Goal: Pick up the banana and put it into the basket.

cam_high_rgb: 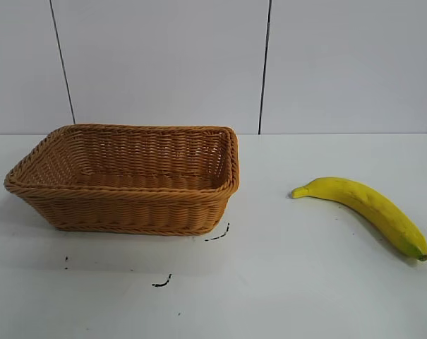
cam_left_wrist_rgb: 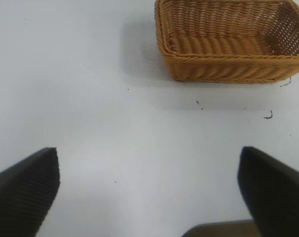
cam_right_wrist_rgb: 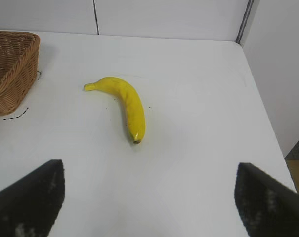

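A curved yellow banana [cam_high_rgb: 368,207] lies flat on the white table at the right of the exterior view, well apart from the tan woven basket [cam_high_rgb: 65,191] at the left, which holds nothing. In the right wrist view the banana [cam_right_wrist_rgb: 125,102] lies some way ahead of my right gripper [cam_right_wrist_rgb: 149,170], whose fingers stand wide open over bare table. The left wrist view shows the basket [cam_left_wrist_rgb: 189,64] far ahead of my left gripper [cam_left_wrist_rgb: 149,155], also wide open with nothing between its fingers. Neither arm shows in the exterior view.
Small black marks [cam_high_rgb: 162,282] dot the table in front of the basket. A pale panelled wall [cam_high_rgb: 199,56] backs the table. The table's edge [cam_right_wrist_rgb: 268,123] runs well to the right of the banana in the right wrist view, with a wall beyond.
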Controlling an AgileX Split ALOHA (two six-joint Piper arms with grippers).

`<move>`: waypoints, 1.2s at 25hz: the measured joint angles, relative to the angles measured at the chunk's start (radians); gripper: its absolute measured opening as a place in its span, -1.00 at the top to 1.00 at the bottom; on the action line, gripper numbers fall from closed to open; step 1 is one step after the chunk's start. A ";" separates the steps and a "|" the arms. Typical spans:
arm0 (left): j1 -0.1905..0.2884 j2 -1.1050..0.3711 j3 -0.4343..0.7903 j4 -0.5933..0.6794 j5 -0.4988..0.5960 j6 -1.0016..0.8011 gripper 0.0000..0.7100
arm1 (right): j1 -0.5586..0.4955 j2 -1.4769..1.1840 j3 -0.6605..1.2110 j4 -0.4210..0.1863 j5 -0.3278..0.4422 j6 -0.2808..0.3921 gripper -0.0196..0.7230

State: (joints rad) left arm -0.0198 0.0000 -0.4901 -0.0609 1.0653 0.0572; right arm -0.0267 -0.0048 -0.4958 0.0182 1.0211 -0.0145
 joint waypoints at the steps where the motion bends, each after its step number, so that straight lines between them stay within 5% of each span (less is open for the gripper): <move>1: 0.000 0.000 0.000 0.000 0.000 0.000 -0.96 | 0.000 0.000 0.000 0.002 0.000 0.000 -0.85; 12: 0.000 0.000 0.000 0.000 0.000 0.000 -0.96 | 0.000 0.060 -0.018 0.003 0.001 0.000 -0.85; 30: 0.000 0.000 0.000 0.000 0.000 0.000 -0.96 | 0.000 1.167 -0.582 0.003 -0.006 0.000 -0.85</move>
State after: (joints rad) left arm -0.0198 0.0000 -0.4901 -0.0609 1.0653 0.0572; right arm -0.0267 1.1624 -1.0778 0.0213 1.0151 -0.0145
